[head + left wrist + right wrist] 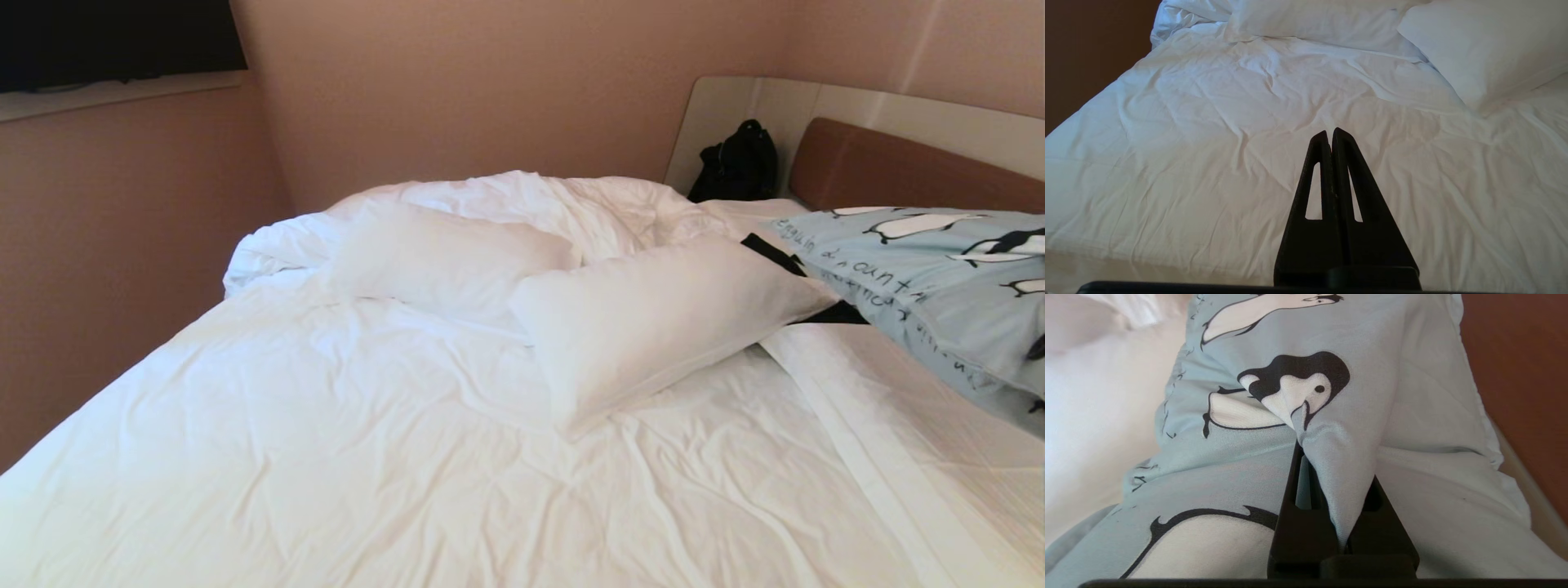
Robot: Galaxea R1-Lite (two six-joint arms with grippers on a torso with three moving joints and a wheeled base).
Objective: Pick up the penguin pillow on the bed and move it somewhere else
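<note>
While a fold of pale-blue fabric stands pinched between its black fingers, the right gripper (1306, 451) is clenched on the penguin pillow (939, 286), as the right wrist view shows; the cloth bunches up into a ridge just below a printed penguin's head. In the head view that pillow sits at the right side of the bed (326, 457), toward the far end, its corner reaching toward the brown headboard (898, 167) and its near edge running out of the picture; the right gripper itself is outside that view. A black strip shows beneath the pillow's left edge, where it meets a plain white pillow (653, 318) lying at a slant in the middle of the bed. A second white pillow (441, 257) lies farther left, against the heaped duvet (531, 200). A black bag (735, 163) stands in the far corner beside the headboard. The left gripper (1331, 132) hangs over the wrinkled sheet near the bed's near edge, its two fingers pressed together with nothing between them.
</note>
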